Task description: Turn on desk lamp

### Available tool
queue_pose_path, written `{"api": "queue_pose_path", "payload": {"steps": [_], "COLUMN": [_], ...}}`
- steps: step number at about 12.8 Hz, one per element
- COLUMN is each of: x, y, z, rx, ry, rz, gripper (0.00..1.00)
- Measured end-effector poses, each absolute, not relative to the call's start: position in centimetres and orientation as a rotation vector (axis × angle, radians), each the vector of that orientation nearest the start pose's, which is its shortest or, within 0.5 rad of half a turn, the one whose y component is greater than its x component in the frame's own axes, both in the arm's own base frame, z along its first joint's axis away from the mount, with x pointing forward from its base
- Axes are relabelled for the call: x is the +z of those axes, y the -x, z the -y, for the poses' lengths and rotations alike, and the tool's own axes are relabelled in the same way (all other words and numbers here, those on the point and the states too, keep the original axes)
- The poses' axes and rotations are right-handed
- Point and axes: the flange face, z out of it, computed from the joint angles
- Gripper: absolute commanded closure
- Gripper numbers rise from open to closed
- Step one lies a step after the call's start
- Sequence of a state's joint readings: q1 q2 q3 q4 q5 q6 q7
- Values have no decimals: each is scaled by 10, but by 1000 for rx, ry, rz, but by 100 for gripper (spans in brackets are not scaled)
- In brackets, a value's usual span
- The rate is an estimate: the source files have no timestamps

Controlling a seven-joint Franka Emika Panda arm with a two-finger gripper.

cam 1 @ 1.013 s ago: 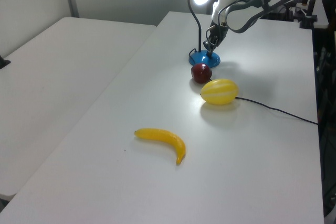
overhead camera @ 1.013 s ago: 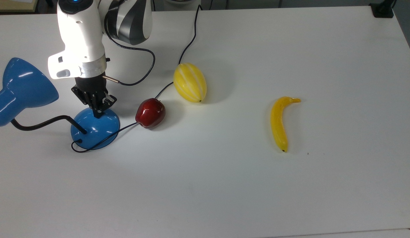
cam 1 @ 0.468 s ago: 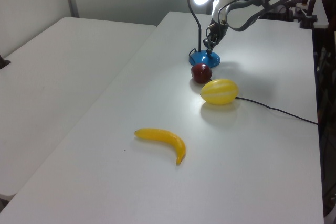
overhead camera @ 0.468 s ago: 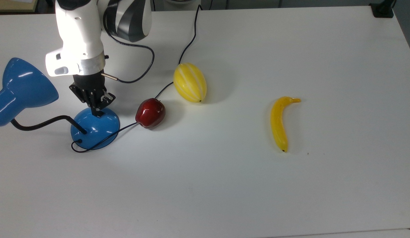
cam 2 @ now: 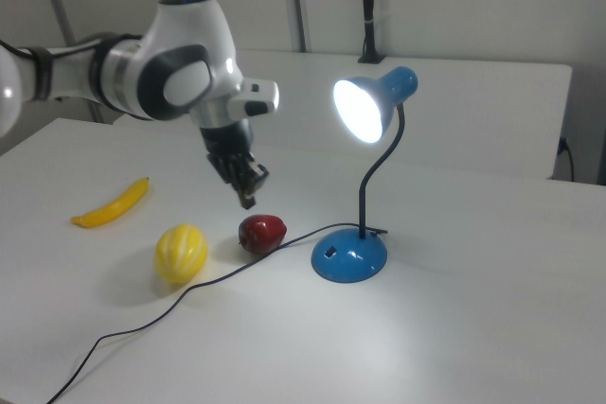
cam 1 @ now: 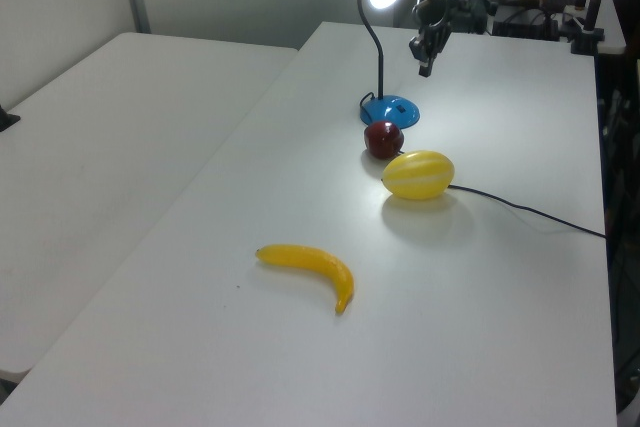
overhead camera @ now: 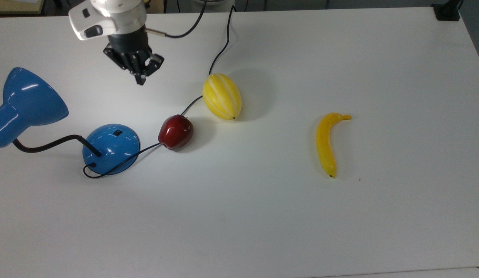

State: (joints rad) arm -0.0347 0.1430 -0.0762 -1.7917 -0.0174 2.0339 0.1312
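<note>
Lifted clear of the base it was pressing a moment ago, the gripper (overhead camera: 141, 79) now hangs in the air above the table (overhead camera: 262, 216), its fingers pinched together on nothing. Below it the desk lamp (cam 2: 350, 254) stands lit near the top view's left edge, its bright shade aimed across the tabletop and the small dark switch showing on its blue dome. Just beside the base lies a red apple (overhead camera: 176, 132), then a yellow melon (overhead camera: 222, 96) on the lamp's black cord (overhead camera: 220, 54), with a banana (overhead camera: 327, 143) well apart toward the top view's right.

Top view, L to R — lamp (overhead camera: 111, 148), apple (overhead camera: 175, 132), melon (overhead camera: 221, 96), banana (overhead camera: 326, 143)
</note>
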Motion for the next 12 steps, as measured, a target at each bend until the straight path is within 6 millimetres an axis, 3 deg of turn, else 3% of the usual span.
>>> {"api": "queue_pose_path", "payload": {"steps": [1, 2, 7, 12], "x": [489, 505, 552, 571], "y": [-598, -584, -540, -527], "z": [58, 51, 40, 37], "rx": [-108, -57, 71, 61], "ry": [3133, 3112, 3052, 3051], "rz": [-357, -348, -296, -273], "gripper": [43, 2, 0, 0]}}
